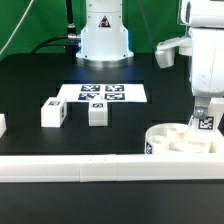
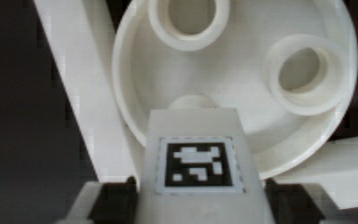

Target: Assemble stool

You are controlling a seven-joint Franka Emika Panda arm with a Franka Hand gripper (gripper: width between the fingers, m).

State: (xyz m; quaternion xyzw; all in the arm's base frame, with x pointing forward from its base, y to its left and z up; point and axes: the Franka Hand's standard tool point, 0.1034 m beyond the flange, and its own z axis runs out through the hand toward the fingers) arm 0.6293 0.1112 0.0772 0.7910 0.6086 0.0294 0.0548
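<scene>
Leg block (image 1: 206, 125), clamped upright between the fingers of the gripper (image 1: 204, 112) in the lower right of the exterior view, hangs with its long axis vertical straight over the seat disc (image 1: 170, 147), its lower end at a socket (image 2: 195, 103) directly beneath the hand, seated or not I cannot tell.

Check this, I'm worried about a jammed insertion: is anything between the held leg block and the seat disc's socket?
Nothing visible. The hand holds the leg block over the seat disc, its end at a socket, bare disc around it. The two spare leg blocks lie well off toward the exterior view's left.
</scene>
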